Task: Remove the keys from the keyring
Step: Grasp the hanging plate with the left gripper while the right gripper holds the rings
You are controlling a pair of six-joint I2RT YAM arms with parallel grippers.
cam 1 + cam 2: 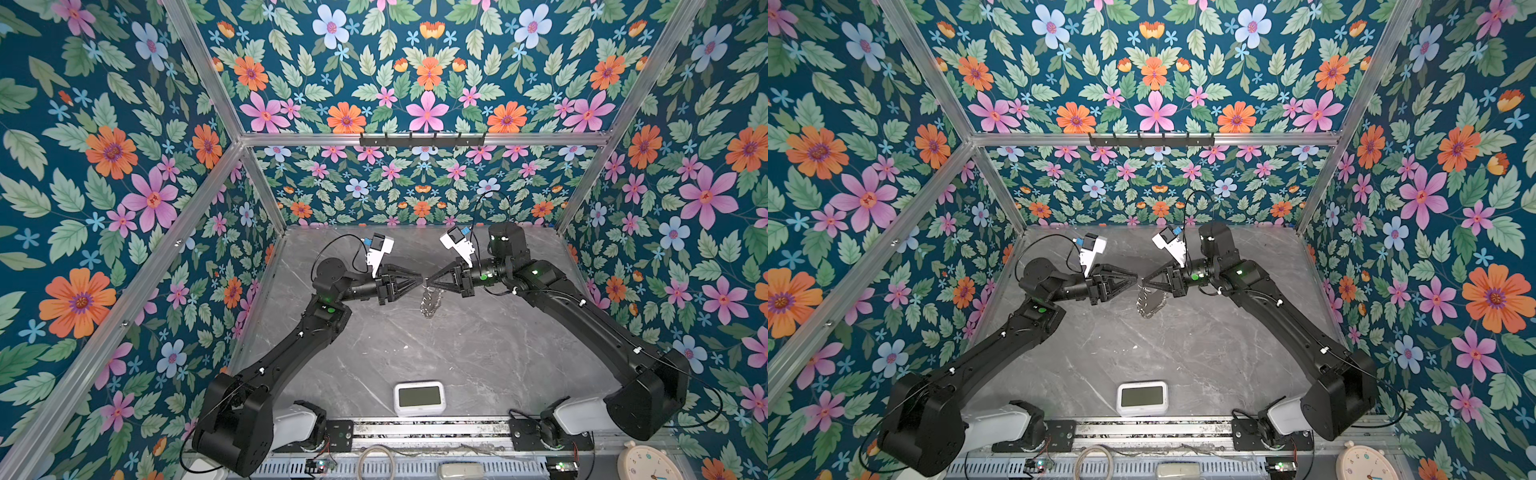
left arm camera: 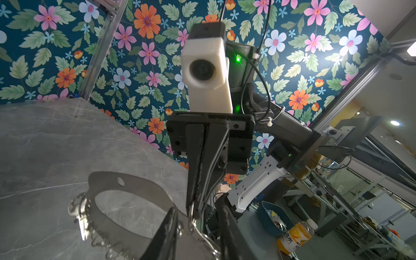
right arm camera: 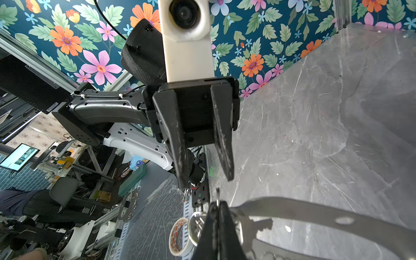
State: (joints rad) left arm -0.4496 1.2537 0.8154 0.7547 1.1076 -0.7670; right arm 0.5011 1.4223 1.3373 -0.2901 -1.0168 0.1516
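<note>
Jaws shut on the one keyring [image 3: 315,211] — right gripper [image 3: 218,208]; left gripper [image 3: 206,180] part-open, empty; both reaching level inward, tips nearly meeting.

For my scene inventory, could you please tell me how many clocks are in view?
2. A white rectangular clock lies at the middle of the table's near edge; a round cream clock sits beyond its near right corner, partly cut off.
</note>
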